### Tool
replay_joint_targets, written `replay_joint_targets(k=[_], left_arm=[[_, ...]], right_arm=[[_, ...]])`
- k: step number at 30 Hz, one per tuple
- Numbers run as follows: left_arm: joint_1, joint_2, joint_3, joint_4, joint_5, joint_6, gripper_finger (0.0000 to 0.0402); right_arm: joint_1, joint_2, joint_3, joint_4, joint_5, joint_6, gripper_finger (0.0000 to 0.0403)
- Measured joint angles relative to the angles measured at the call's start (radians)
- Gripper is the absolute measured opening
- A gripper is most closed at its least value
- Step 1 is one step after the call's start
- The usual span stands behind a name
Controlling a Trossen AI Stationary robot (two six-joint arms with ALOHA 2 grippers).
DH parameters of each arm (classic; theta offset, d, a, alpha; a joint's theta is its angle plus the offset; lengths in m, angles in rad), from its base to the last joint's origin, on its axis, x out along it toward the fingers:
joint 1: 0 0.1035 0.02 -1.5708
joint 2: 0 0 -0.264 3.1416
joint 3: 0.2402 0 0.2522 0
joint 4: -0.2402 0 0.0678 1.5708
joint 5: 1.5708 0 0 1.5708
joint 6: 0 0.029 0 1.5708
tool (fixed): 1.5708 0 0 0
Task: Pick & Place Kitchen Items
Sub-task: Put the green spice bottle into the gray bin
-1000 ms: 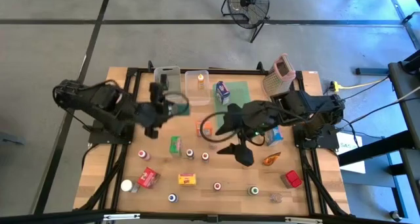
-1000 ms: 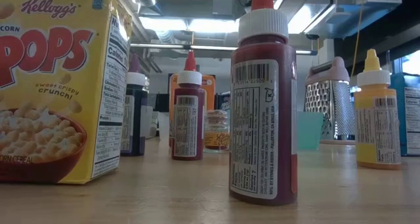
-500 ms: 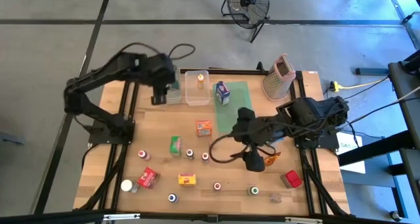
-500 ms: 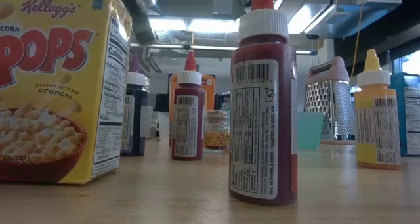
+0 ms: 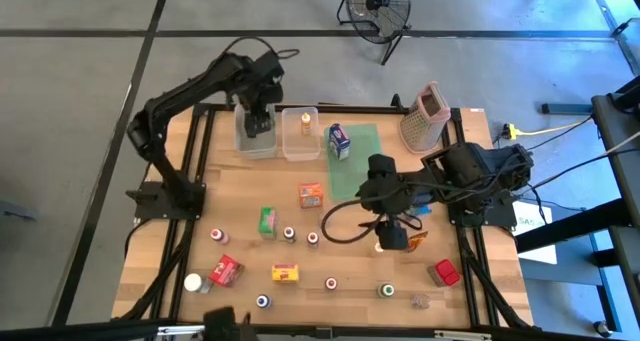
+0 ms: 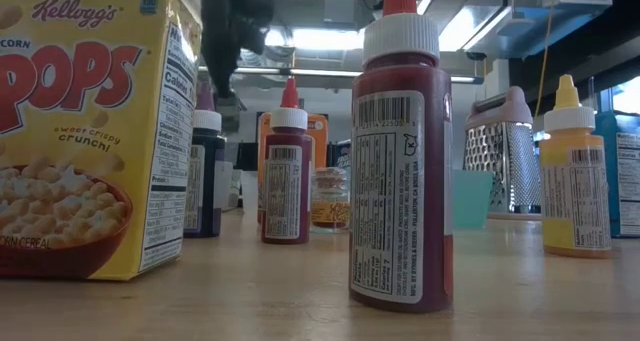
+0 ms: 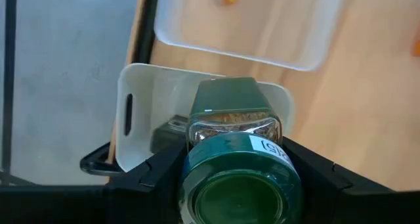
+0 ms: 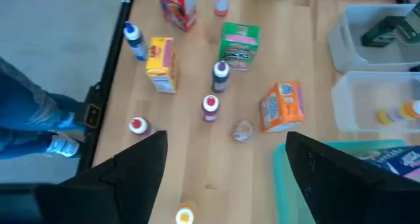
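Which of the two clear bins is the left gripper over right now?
The left gripper is over the outer clear bin by the table's edge, not the bin beside the green tray.

Wooden table (image 5: 340,231) strewn with groceries (image 5: 287,273)

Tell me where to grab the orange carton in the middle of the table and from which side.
The orange carton stands upright on bare wood with a small clear jar close beside it. Probably best to come straight down and pinch its two broad faces near the top: they are flat and parallel, but the jar sits close to one corner.

bare wood (image 5: 350,236) mid-table, jars (image 5: 313,238) crowding front
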Motion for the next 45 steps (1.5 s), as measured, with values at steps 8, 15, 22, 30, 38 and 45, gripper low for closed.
replay_joint_targets(k=[8, 15, 22, 30, 38, 45], left_arm=[[0.145, 0.026, -0.003, 0.066, 0.104, 0.056, 0.0199], [0.153, 0.022, -0.119, 0.101, 0.102, 0.136, 0.0199], [0.168, 0.023, -0.215, 0.198, 0.093, 0.189, 0.0199], [0.191, 0.022, -0.292, 0.286, 0.032, 0.262, 0.0199], [0.216, 0.022, -0.296, 0.315, 0.037, 0.292, 0.0199], [0.243, 0.022, -0.296, 0.309, 0.034, 0.314, 0.0199]], right_arm=[[-0.048, -0.022, 0.000, -0.001, 0.028, -0.031, 0.0311], [-0.116, -0.022, 0.000, 0.004, 0.015, -0.092, 0.0311], [-0.182, -0.022, 0.000, 0.010, -0.060, -0.150, 0.0311], [-0.228, -0.021, 0.000, 0.014, -0.098, -0.183, 0.0311], [-0.250, -0.021, 0.000, 0.013, -0.103, -0.187, 0.0311], [-0.261, -0.021, 0.000, 0.009, -0.113, -0.187, 0.0311]])
